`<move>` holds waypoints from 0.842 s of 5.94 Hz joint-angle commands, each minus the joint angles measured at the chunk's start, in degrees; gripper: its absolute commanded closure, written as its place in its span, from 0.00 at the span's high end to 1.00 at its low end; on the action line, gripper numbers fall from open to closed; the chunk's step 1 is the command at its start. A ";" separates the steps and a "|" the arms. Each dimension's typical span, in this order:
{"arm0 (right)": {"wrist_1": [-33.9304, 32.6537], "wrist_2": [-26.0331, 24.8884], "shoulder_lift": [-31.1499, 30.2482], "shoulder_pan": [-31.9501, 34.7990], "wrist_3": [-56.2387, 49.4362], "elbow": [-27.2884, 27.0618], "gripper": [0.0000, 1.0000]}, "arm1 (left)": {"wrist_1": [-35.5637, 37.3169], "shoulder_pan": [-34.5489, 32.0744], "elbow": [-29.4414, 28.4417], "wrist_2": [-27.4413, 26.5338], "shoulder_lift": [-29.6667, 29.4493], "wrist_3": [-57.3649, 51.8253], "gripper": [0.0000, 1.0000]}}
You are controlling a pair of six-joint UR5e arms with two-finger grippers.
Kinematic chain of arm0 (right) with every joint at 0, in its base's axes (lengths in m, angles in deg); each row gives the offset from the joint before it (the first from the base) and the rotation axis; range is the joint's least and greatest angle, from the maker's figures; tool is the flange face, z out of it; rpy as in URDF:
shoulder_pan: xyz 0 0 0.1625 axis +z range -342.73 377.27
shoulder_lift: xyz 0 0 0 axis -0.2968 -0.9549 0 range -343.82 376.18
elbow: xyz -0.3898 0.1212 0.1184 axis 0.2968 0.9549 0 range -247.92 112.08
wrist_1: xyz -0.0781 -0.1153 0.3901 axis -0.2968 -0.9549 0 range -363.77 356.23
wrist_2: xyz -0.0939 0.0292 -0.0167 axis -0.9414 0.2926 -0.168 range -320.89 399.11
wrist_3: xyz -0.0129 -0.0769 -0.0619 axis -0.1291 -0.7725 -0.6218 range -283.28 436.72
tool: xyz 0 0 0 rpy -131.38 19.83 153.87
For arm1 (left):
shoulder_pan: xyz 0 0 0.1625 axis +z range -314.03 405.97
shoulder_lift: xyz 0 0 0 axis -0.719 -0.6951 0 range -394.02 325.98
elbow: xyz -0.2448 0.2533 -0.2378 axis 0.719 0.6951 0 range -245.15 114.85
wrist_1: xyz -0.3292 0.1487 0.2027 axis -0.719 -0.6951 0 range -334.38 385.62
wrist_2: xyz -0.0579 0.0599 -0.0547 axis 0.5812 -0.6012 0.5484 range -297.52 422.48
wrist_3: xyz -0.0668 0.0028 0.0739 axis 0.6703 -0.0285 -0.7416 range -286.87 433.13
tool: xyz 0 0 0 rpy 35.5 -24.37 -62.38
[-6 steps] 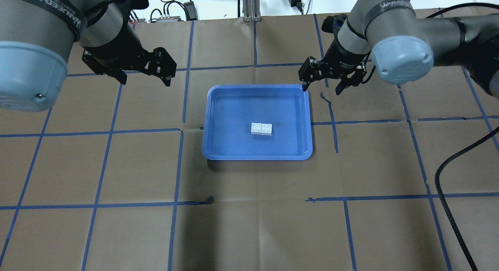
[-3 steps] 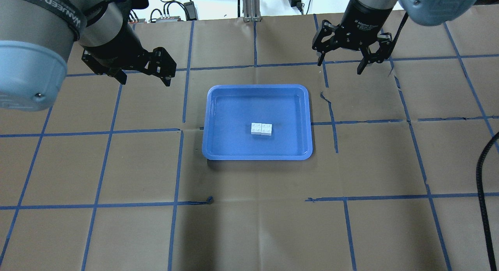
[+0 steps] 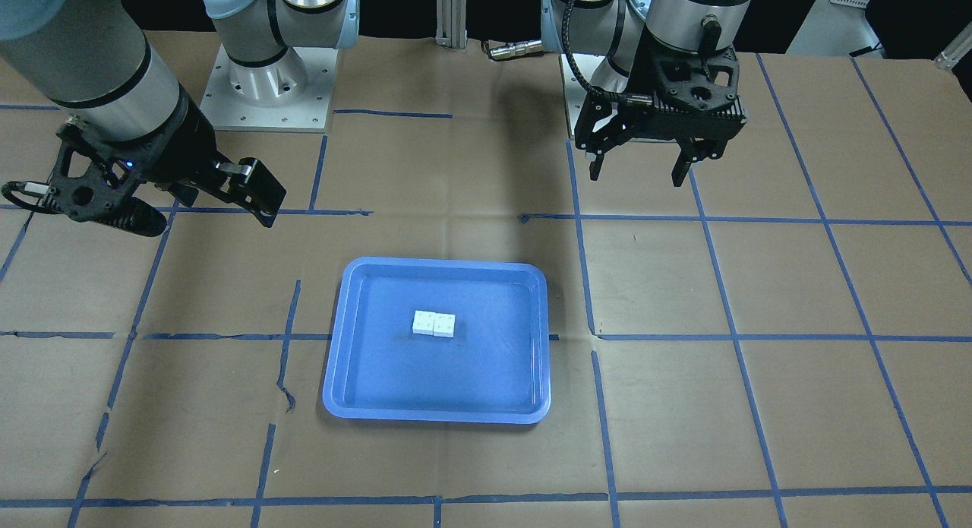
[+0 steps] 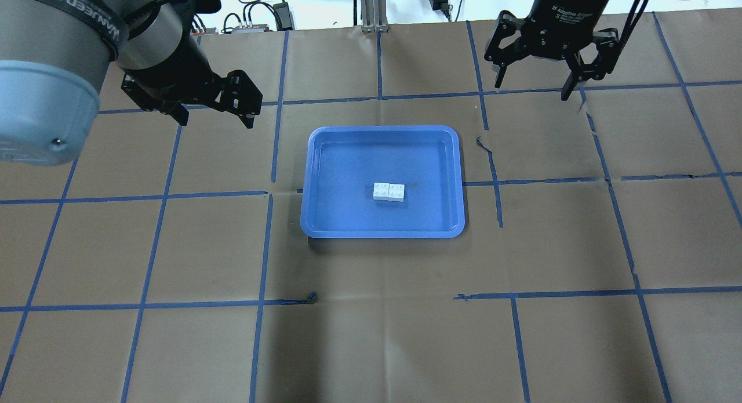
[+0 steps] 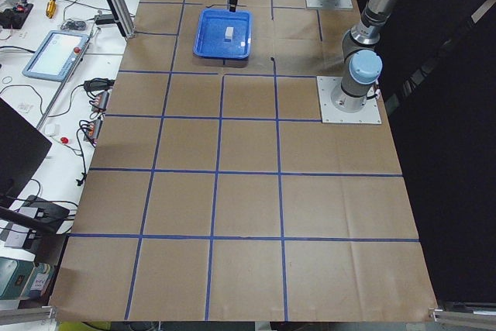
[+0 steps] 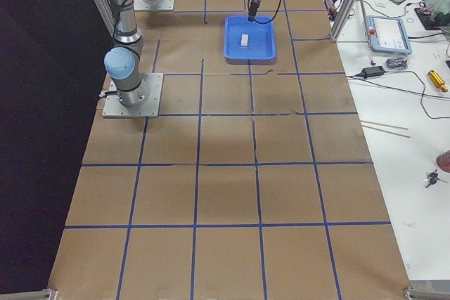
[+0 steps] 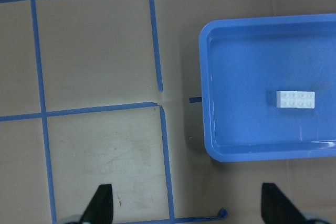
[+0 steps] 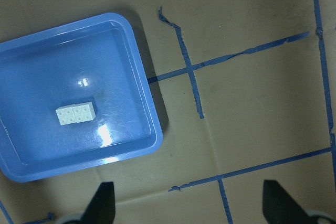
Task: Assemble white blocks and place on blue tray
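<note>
Two white blocks sit joined side by side near the middle of the blue tray. They also show in the front view and in both wrist views. My left gripper is open and empty. It hangs high above the table, off the tray's far left corner. My right gripper is open and empty. It hangs high beyond the tray's far right corner. Neither gripper touches the blocks or the tray.
The table is covered in brown paper with a grid of blue tape. The tape is torn and lifted right of the tray. Cables and a metal post lie at the far edge.
My right gripper has risen and moved away from the tray's far right corner, toward the far right. The left gripper, blocks and tray have not moved.
</note>
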 commanded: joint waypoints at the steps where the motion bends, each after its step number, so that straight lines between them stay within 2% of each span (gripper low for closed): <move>1: -0.85 -2.49 -0.30 0.04 1.57 -0.04 1.00 | 0.02 0.00 0.00 -0.04 0.00 0.00 0.99; 2: -2.16 -4.16 -0.03 0.04 1.57 -0.04 1.00 | -0.07 0.00 0.00 -0.04 0.00 0.00 0.99; 5: -2.18 -3.57 0.06 0.04 1.31 -0.13 1.00 | -0.07 0.00 0.00 -0.13 0.00 0.00 0.99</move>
